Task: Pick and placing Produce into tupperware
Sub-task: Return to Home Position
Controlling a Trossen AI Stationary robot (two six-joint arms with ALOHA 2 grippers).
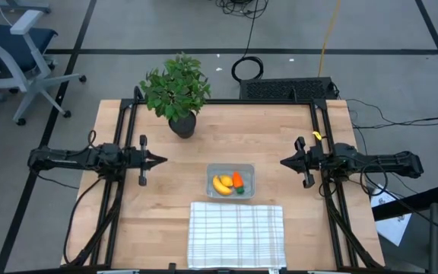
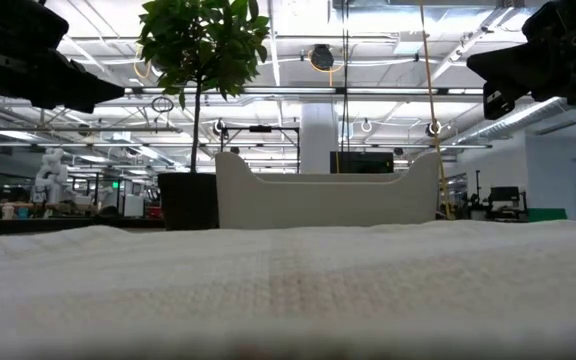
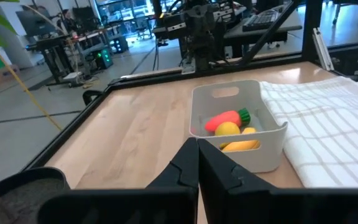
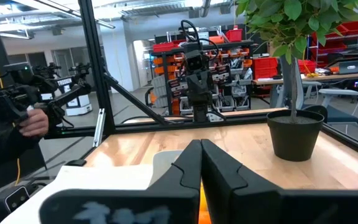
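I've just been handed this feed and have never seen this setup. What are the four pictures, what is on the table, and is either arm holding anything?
You are looking at two dark robot arms at a wooden table. The high view looks straight down: the left gripper waits on the left side, the right gripper on the right, both shut and holding nothing. The low view sits at table height, looking across the white checked cloth. The other two pictures come from cameras on each wrist, looking past that arm's own closed fingers.

On the table: a potted plant at the far side, the cloth at the near edge, and between them the tupperware. Inside it lie the banana, the lemon and the carrot, so the produce appears already placed.

A person's hand shows beyond the table in the right wrist view.
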